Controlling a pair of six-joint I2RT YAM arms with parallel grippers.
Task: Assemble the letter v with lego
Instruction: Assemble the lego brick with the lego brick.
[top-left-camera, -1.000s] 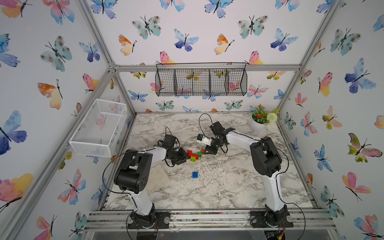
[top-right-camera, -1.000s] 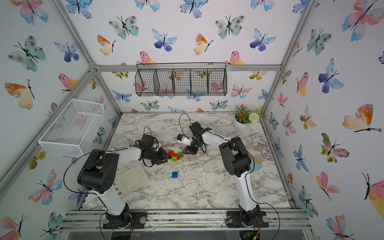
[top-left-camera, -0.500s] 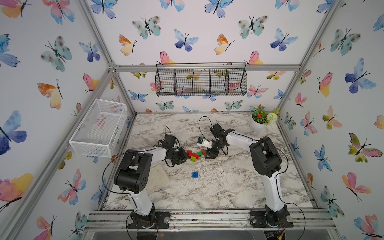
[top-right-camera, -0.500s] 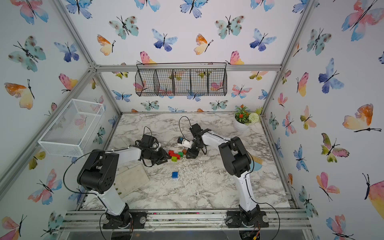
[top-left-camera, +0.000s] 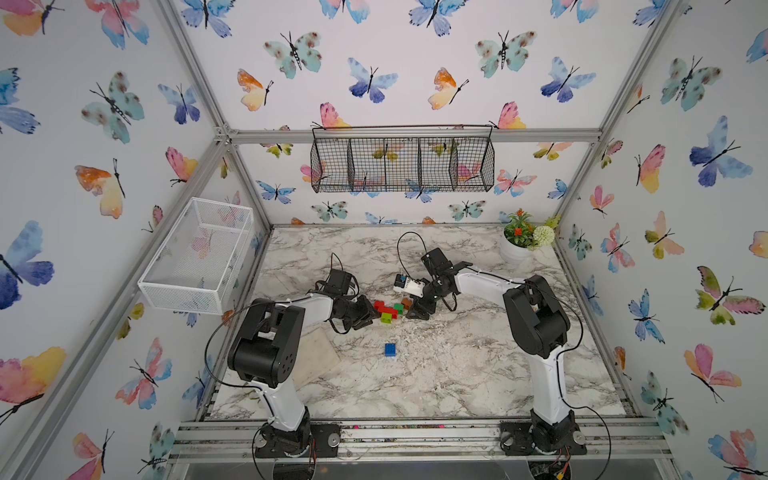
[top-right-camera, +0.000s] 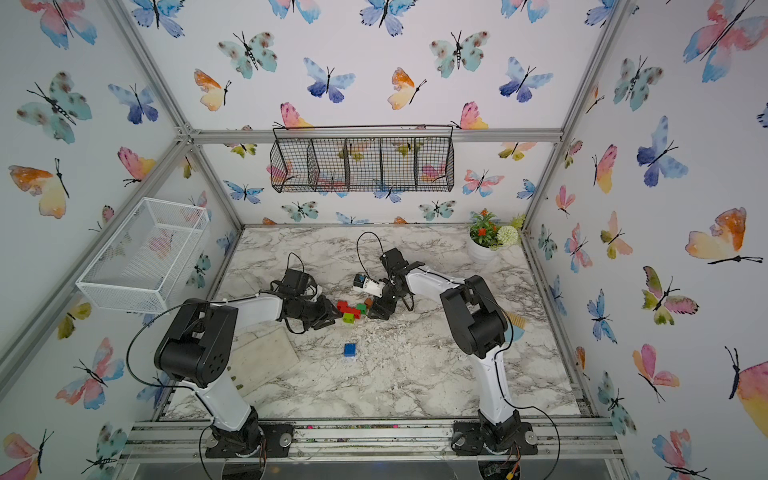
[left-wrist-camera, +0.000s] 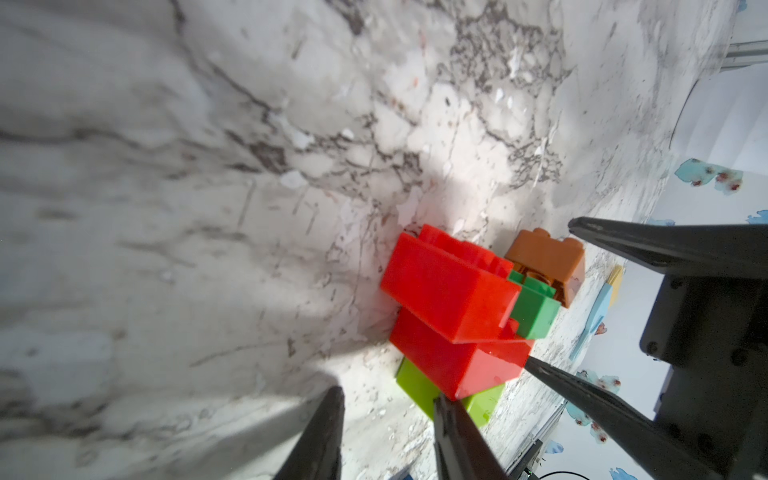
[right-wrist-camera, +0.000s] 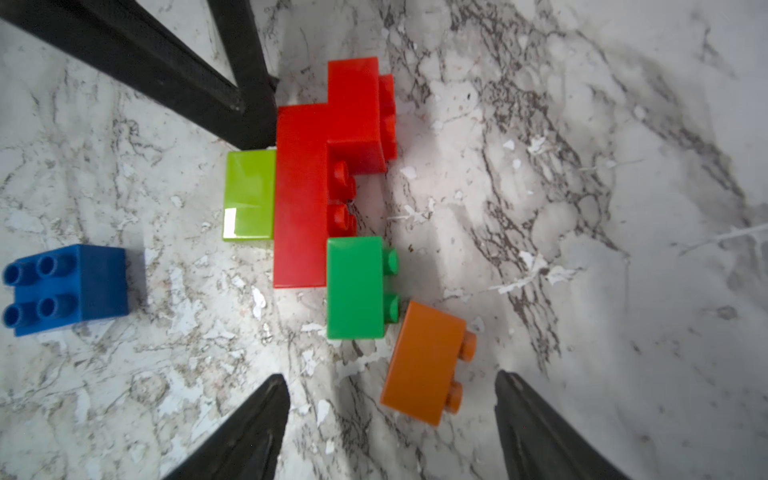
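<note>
Orange brick (right-wrist-camera: 424, 361) seen askew at dk-green brick (right-wrist-camera: 355, 286), R gripper (right-wrist-camera: 390, 376) jaws spread, L gripper (left-wrist-camera: 388, 395) jaws barely apart, empty, by lime brick (right-wrist-camera: 249, 195); seating to be pressed, then blue brick (right-wrist-camera: 70, 286), well apart, fetched.

Top views: stereo pair mounted high over the front edge, angled down toward the back wall (top-left-camera: 399, 208); whole tabletop (top-left-camera: 457, 374) in frame, everything small. Left wrist view: very near, low and oblique across the brick cluster (left-wrist-camera: 449, 299). Right wrist view: near, almost straight down on that cluster and the blue brick (right-wrist-camera: 95, 282). All four views share the cluster
</note>
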